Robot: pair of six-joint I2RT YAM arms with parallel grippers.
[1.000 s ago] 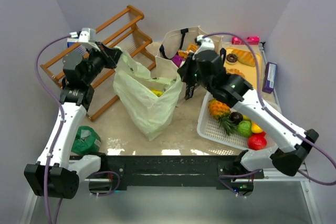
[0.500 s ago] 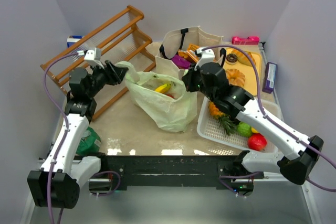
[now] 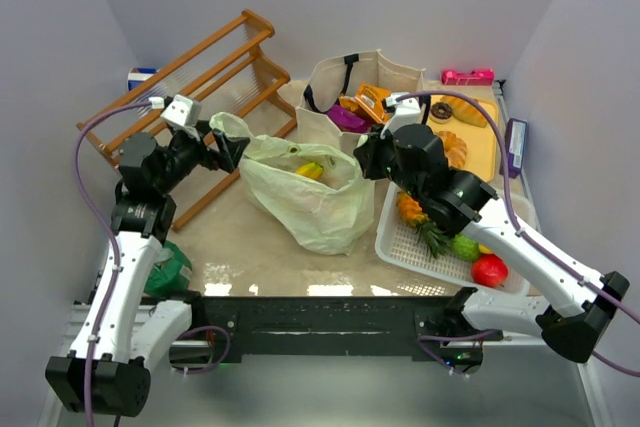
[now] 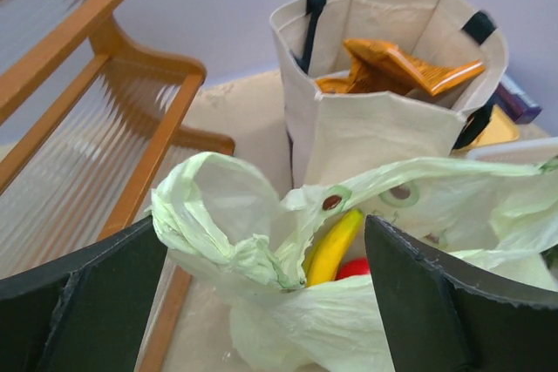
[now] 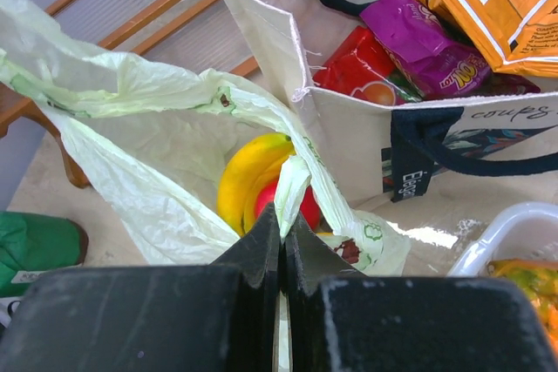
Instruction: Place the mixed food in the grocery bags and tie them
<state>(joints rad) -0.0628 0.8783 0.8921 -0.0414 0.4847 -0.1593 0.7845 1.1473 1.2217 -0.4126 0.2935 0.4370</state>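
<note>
Vs. one second ago: pale green bag still upright but a little lower, mouth wider. Left gripper released, fingers wide either side of a bag handle. Right gripper clenched on a strip of bag rim. Inside bag: banana. Just behind: canvas tote with snack packets.

A crumpled loop of the green plastic bag fills most of the gap between my left gripper's spread fingers. The wooden rack crowds its left side and the canvas tote walls off the way ahead. Bare tabletop shows between them. My right gripper has the tote just ahead-right and the white basket low on its right.
</note>
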